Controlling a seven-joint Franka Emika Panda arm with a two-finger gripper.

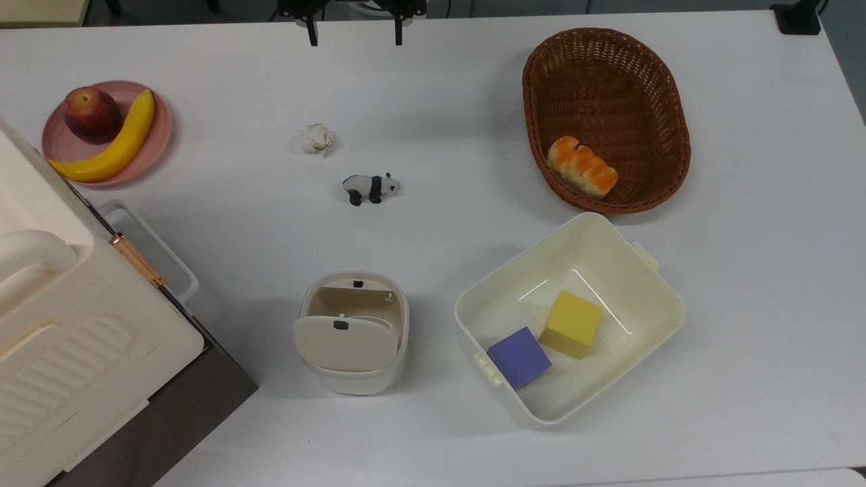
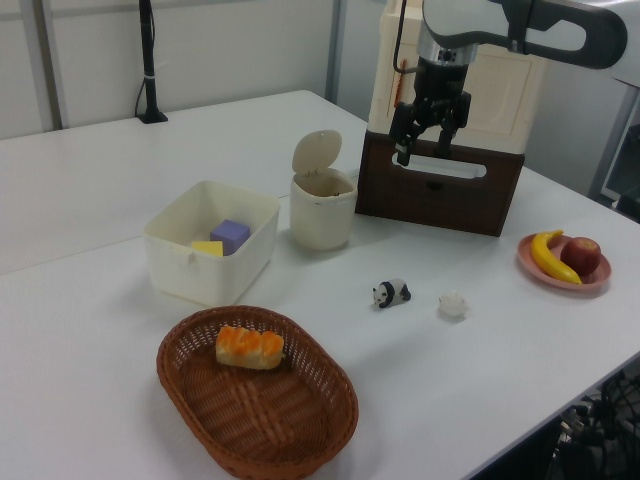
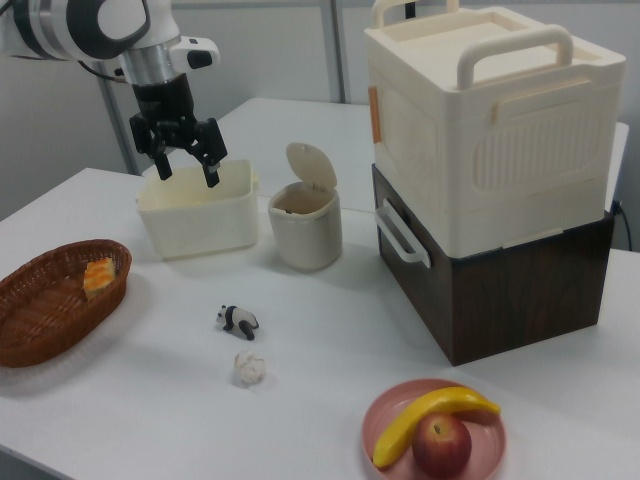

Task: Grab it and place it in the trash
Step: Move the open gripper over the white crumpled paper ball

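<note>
The crumpled whitish paper ball point(image 1: 318, 138) point(image 2: 453, 304) point(image 3: 249, 367) lies on the white table, close to a black-and-white toy panda point(image 1: 370, 187) point(image 2: 392, 293) point(image 3: 238, 320). The trash bin point(image 1: 353, 331) point(image 2: 322, 207) point(image 3: 305, 224), small, cream and rounded, stands with its flap lid tipped up. My gripper point(image 1: 354, 37) point(image 2: 422, 148) point(image 3: 187, 168) hangs open and empty high above the table, well away from the paper ball.
A cream square tub point(image 1: 649, 318) holds a yellow and a purple block beside the bin. A wicker basket point(image 1: 670, 101) holds a bread piece. A pink plate point(image 1: 162, 128) carries an apple and a banana. A cream box on a brown case point(image 3: 480, 190) is stacked at the table's side.
</note>
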